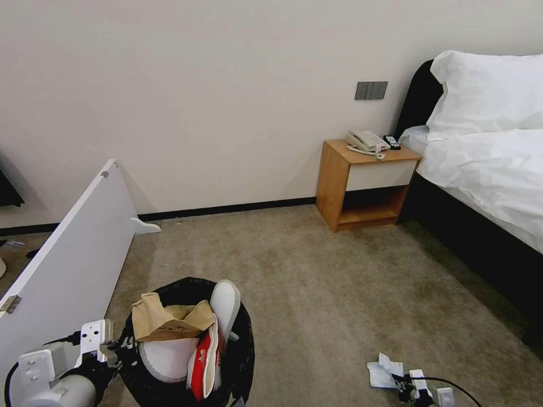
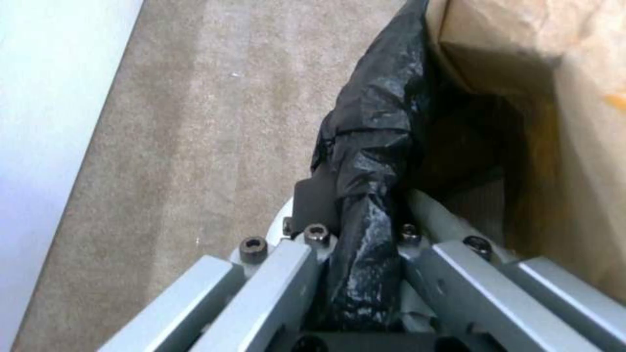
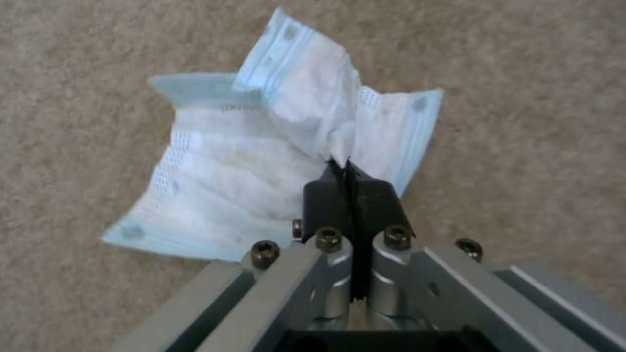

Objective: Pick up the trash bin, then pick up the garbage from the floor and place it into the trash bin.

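The trash bin (image 1: 240, 345), lined with a black bag, hangs at the lower left of the head view, holding a white slipper (image 1: 225, 305), a brown paper scrap (image 1: 164, 322) and a red-white packet (image 1: 201, 362). My left gripper (image 1: 116, 350) is shut on the bin's bag-covered rim (image 2: 371, 161); brown paper (image 2: 574, 122) fills the bin beside it. At the lower right, my right gripper (image 1: 403, 381) is shut on a fold of the pale blue mask (image 3: 261, 166), a piece of the garbage, over the carpet (image 3: 522, 122). The mask (image 1: 382, 373) appears as a pale patch on the floor.
A white panel (image 1: 68, 254) leans along the left side, close to the bin. A wooden nightstand (image 1: 365, 183) with a telephone stands against the far wall. The bed (image 1: 486, 169) with its dark frame runs down the right. Open carpet (image 1: 317, 271) lies between.
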